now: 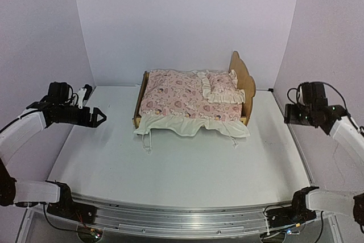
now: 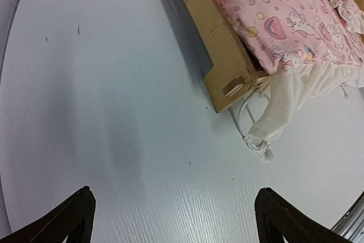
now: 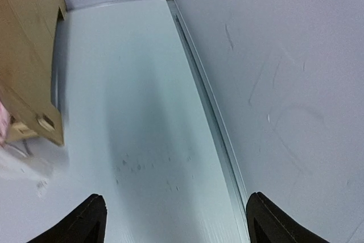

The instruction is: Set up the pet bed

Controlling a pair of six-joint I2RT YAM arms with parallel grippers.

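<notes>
**A:** Looking at the small light plywood pet bed with the bear-ear headboard (image 1: 236,64), sitting toward the back middle of the white table (image 1: 170,169). Already dressed with the pink printed cover with cream ruffle (image 1: 170,98) and topped by the small pink ruffled pillow (image 1: 220,86) up at the headboard end. Any tips for finishing this off cleanly?

**B:** Probably down to tidying, going by the layout. Would go for the ruffle drooping over the near rail and the thin cream ties (image 2: 259,149) trailing onto the table. Pinch fabric only, come in from above, lift a little before tugging. Light frame by the looks of it, so avoid bumping a rail and sliding the whole thing. Leave the pillow alone unless crooked.

**A:** And reach-wise?

**B:** Not close on either side. Got the left gripper (image 2: 174,192) hanging over bare table out on the left, open wide, nothing between the fingers. Foot-end corner of the bed up ahead and to its right, well apart. Got the right gripper (image 3: 175,197) over by the right wall, also spread open and empty, with the headboard end off to its left, apart too. Probably easier to start from the left for the ties. Can't tell how the cover hangs at the back.
</notes>
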